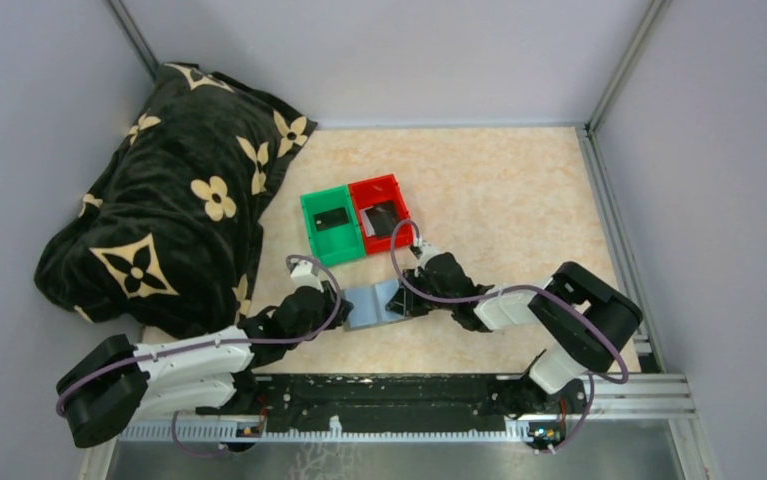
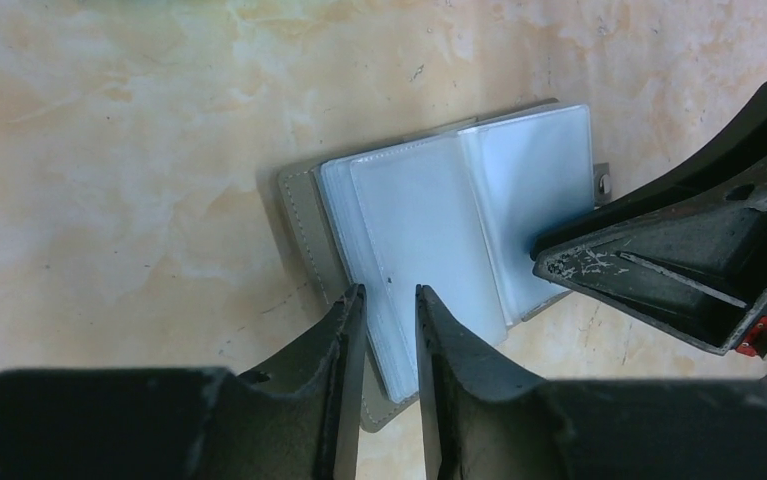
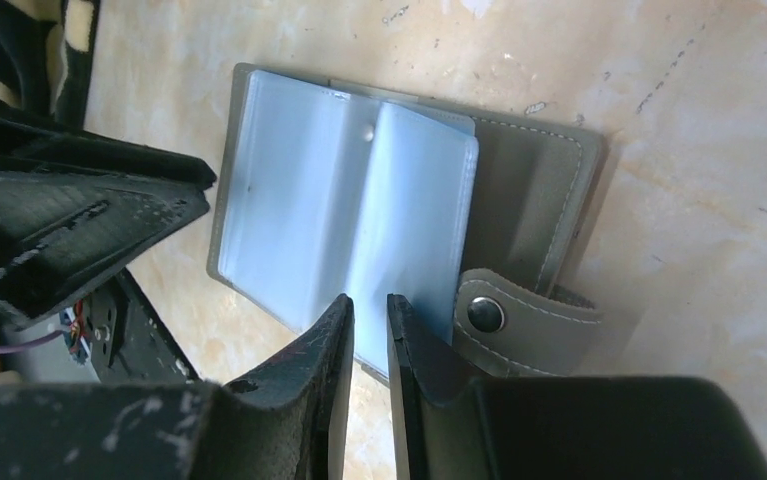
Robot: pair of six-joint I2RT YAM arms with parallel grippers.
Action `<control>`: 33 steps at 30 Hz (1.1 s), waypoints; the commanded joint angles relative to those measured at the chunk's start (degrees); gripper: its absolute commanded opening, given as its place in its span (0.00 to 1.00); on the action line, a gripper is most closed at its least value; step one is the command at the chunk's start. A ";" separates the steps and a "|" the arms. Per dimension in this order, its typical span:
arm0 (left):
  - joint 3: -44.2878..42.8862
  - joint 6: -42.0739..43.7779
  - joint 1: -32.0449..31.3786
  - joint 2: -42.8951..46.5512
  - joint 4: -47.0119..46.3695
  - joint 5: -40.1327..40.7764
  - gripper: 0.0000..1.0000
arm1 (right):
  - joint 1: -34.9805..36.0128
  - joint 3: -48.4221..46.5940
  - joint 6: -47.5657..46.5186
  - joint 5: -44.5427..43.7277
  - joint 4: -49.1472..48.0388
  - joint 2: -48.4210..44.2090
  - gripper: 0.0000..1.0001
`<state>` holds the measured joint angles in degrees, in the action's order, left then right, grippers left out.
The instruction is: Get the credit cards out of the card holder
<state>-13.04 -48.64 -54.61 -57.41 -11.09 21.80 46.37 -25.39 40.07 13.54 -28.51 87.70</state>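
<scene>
So the card holder [image 1: 372, 303] is lying open on the counter [image 1: 499, 190], about mid-counter, right between the two arms and just on the near side of the bins. Both arms are leaning in on it, one from each side. The left pincer [image 2: 389, 300] is pressing almost together with only a thin gap, and it's hovering at the edge of the clear sleeves [image 2: 429, 210] on the holder's left side. The right pincer [image 3: 369, 305] is closed on the right side, nipping the edge of a sleeve page just beside the snap strap [image 3: 519, 315], which is flopping out onto the counter. The grey cover is sitting flat underneath, peeking out around the sleeves.

Just beyond the holder, the green bin [image 1: 309, 225] and the red bin [image 1: 374, 185] are sitting side by side, touching, green on the left. One credit card [image 1: 332, 217] is lying in the green bin, and a second card [image 1: 384, 217] is lying in the red one. A dark flowery blanket [image 1: 159, 200] is bunching up at the far left.
</scene>
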 commanded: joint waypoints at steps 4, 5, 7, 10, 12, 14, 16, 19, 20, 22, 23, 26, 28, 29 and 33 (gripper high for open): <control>0.85 -1.42 -0.15 -5.12 -7.75 -4.63 0.30 | 0.31 0.52 0.49 0.58 -5.67 1.41 0.19; 0.90 -1.57 -0.21 -5.74 -8.54 -5.12 0.31 | 0.35 0.62 0.45 0.53 -5.67 1.42 0.19; 0.76 -1.67 -0.15 -6.85 -9.61 -5.65 0.33 | 0.30 0.79 0.49 0.57 -5.75 1.39 0.19; 0.52 -1.75 -0.17 -8.45 -9.84 -5.33 0.35 | 0.30 1.18 0.61 0.65 -6.09 1.50 0.19; -0.09 -2.31 -0.15 -8.77 -7.78 -4.55 0.35 | 0.30 1.22 0.71 0.73 -6.29 1.44 0.19; -0.61 -2.66 -0.15 -7.74 -5.14 -4.08 0.36 | 0.30 1.40 0.76 0.73 -6.24 1.34 0.19; -0.46 -2.76 -0.15 -5.91 -3.33 -3.36 0.38 | 0.30 1.39 0.71 0.73 -6.24 1.40 0.19; -0.19 -2.67 -0.15 -2.48 -0.90 -1.71 0.38 | 0.35 1.39 0.73 0.80 -6.59 1.74 0.19; -0.15 -2.56 -0.22 -1.63 -0.16 -1.11 0.38 | 0.33 1.41 0.71 0.83 -6.61 1.91 0.19; -0.02 -2.31 -0.22 -0.62 1.14 -0.11 0.38 | 0.30 1.44 0.71 1.03 -6.87 2.18 0.19; 0.09 -2.08 -0.17 -0.45 1.19 0.08 0.39 | 0.34 1.40 0.72 1.06 -6.98 2.35 0.19; 0.56 -2.20 -0.16 -1.52 -0.24 -0.48 0.39 | 0.30 1.53 0.88 1.29 -7.33 2.47 0.19; 0.73 -2.81 -0.19 -3.40 -1.92 -1.69 0.39 | 0.35 1.59 0.96 1.23 -7.37 2.43 0.19; 0.67 -2.99 -0.17 -4.39 -2.71 -2.46 0.39 | 0.31 1.58 1.01 1.27 -7.35 2.39 0.18; -0.15 -3.30 -0.17 -8.54 -5.69 -4.57 0.39 | 0.34 1.83 1.06 1.19 -7.26 2.04 0.19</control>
<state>-12.95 -51.27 -54.61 -62.92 -13.26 19.55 46.37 -23.99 41.12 14.63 -33.67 89.54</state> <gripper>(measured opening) 0.388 0.187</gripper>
